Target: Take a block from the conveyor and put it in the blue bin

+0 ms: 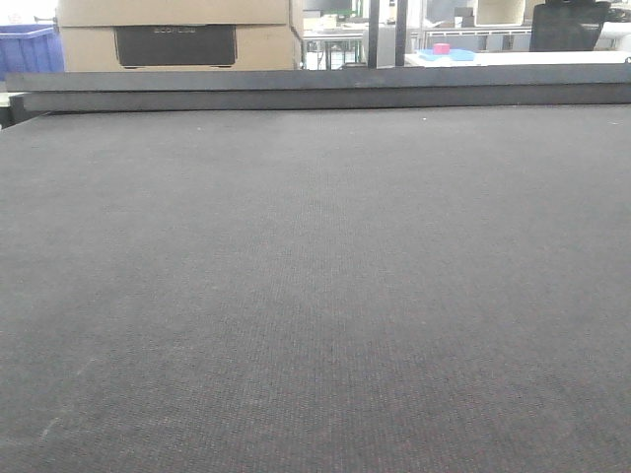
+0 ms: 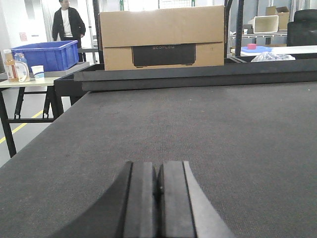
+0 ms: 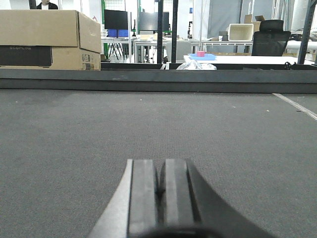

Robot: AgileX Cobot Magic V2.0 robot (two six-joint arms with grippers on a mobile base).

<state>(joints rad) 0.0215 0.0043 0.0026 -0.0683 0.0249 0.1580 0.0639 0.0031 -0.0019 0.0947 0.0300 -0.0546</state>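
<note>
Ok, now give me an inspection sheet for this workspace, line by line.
Surface: conveyor, dark grey woven belt, nothing lying on it in any view.
Job's things: no block seen on the belt; blue bin on a side table off the belt's far left corner.
Clutter: bottles and a cup beside the bin.
Grippers: left gripper and right gripper both shut, empty, low over the belt.
Cables: nothing seen.
Surroundings: cardboard box behind the far rail; a person standing behind the bin.
</note>
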